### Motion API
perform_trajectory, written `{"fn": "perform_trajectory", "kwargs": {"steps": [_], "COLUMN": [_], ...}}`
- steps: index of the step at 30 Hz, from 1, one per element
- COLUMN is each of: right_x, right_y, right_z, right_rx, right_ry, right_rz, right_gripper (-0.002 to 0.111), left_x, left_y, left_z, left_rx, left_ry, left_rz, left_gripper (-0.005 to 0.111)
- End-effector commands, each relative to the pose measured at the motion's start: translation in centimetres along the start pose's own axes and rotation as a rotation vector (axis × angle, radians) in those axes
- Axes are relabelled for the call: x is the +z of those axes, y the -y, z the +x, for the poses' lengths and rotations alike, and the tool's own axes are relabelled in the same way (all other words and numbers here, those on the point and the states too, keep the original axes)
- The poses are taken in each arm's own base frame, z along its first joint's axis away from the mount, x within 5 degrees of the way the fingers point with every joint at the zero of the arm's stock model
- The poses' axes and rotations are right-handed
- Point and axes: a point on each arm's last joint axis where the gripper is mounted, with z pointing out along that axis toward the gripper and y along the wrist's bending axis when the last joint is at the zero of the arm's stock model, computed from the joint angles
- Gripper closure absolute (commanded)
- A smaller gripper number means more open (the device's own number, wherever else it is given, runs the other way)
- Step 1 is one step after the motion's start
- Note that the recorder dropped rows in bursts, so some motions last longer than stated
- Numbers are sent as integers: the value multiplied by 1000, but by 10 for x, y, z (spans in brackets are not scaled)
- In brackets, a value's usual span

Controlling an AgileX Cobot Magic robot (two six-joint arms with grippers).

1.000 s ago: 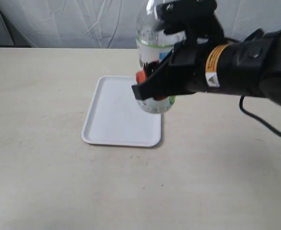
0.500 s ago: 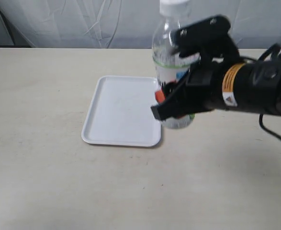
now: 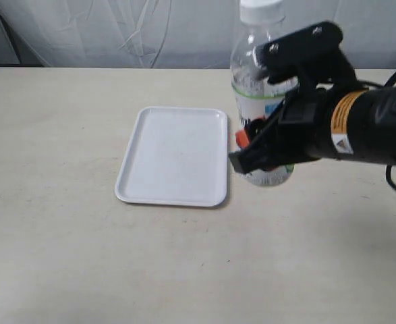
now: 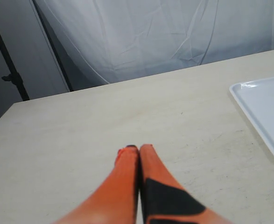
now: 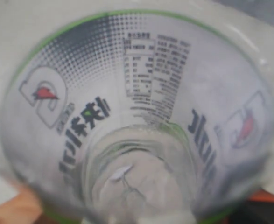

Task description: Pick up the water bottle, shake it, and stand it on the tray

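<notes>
Right gripper [image 3: 248, 152] clamped on bottle [image 3: 251, 94], upright, right of frame centre. It has swung rightward, clear of tray [image 3: 171, 155], within a second. Shake likely underway; placement pending. Left gripper [image 4: 139, 156] closed, empty.

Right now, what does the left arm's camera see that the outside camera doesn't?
Only the left wrist view shows the left gripper, its orange jaws pressed shut, and a dark stand beside the curtain. Only the exterior view shows the water bottle, upright in the right arm's jaws beside the tray, and the tray's whole outline. Both show the tray, the table and the white curtain.
</notes>
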Motion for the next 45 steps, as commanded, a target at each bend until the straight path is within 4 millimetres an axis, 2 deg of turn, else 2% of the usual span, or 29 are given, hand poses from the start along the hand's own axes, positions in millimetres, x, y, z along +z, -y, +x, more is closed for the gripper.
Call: {"fn": "perform_trajectory", "kwargs": {"steps": [1,3,8,10,12,16,18,20,22,24,26,28,29,32,33,35,38,39,40,41,42,43,44,45], "right_x": [-46,-49,-1,6,1,-36,-44,-34,-11,12,22,23,23,25,25,21,11,10,11,12,12,12,10,9], "right_y": [4,4,-9,-11,-11,-6,-5,-6,-11,-25,-37,-36,-27,11,15,-1,-34,-30,-20,-3,6,8,0,-15], "right_z": [-40,-38,14,22,11,-38,-48,-40,-20,4,12,9,5,-8,-10,-14,-14,-14,-15,-18,-19,-21,-24,-26], "right_rx": [36,64,105,103,109,140,161,178,213,193,116,18,3,187,239,218,-57,-102,-53,20,158,197,181,114], "right_ry": [249,252,44,24,65,265,299,240,135,61,56,59,47,17,26,73,83,63,46,50,66,92,119,162], "right_rz": [-44,-56,-106,-115,-121,-139,-146,-139,-145,-185,-225,-201,-148,28,37,-60,-138,-86,-15,107,156,148,74,-54], "right_gripper": [109,109,109,109,109,109,109,109,109,109,109,109,109,109,109,109,109,109,109,109,109,109,109,109], "left_x": [0,0,0,0,0,0,0,0,0,0,0,0,0,0,0,0,0,0,0,0,0,0,0,0], "left_y": [0,0,0,0,0,0,0,0,0,0,0,0,0,0,0,0,0,0,0,0,0,0,0,0], "left_z": [1,1,1,1,1,1,1,1,1,1,1,1,1,1,1,1,1,1,1,1,1,1,1,1], "left_rx": [-6,-6,-6,-6,-6,-6,-6,-6,-6,-6,-6,-6,-6,-6,-6,-6,-6,-6,-6,-6,-6,-6,-6,-6], "left_ry": [-1,-1,-1,-1,-1,-1,-1,-1,-1,-1,-1,-1,-1,-1,-1,-1,-1,-1,-1,-1,-1,-1,-1,-1], "left_rz": [1,1,1,1,1,1,1,1,1,1,1,1,1,1,1,1,1,1,1,1,1,1,1,1], "left_gripper": [106,106,106,106,106,106,106,106,106,106,106,106,106,106,106,106,106,106,106,106,106,106,106,106]}}
